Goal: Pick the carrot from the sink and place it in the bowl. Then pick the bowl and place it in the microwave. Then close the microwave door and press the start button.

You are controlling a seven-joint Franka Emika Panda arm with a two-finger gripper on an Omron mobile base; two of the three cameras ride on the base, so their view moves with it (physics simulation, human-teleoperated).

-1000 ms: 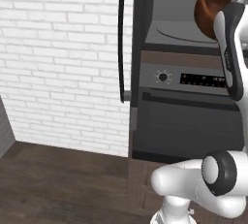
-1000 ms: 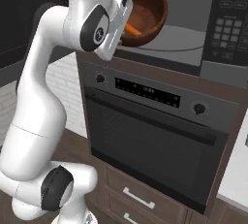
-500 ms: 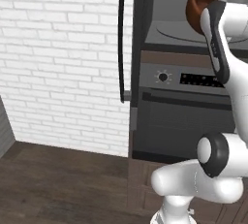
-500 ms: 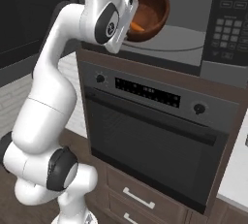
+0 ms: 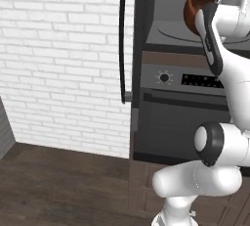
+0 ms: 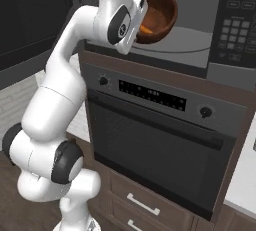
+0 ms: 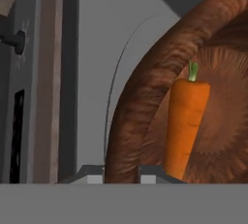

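My gripper point(image 7: 121, 172) is shut on the thick rim of the reddish-brown bowl point(image 7: 145, 102), one finger on each side of the wall. The orange carrot point(image 7: 186, 121) lies inside the bowl against its wall. From the right base view the bowl point(image 6: 161, 10) hangs tilted at the mouth of the microwave point(image 6: 190, 20), just above its round plate point(image 6: 180, 45), with the carrot point(image 6: 146, 28) showing inside. In the left base view the bowl point(image 5: 199, 0) is beside the open microwave door point(image 5: 144, 24) and its long dark handle point(image 5: 122, 39).
The microwave's keypad point(image 6: 237, 30) is right of the opening. Below it sits the oven point(image 6: 160, 140) with a knob and a display, then drawers point(image 6: 140, 205). A white brick wall point(image 5: 58, 58) and dark wood floor point(image 5: 58, 186) lie to the left.
The arm has risen and straightened, carrying the bowl a little further toward the microwave's opening. The grip on the rim is unchanged.
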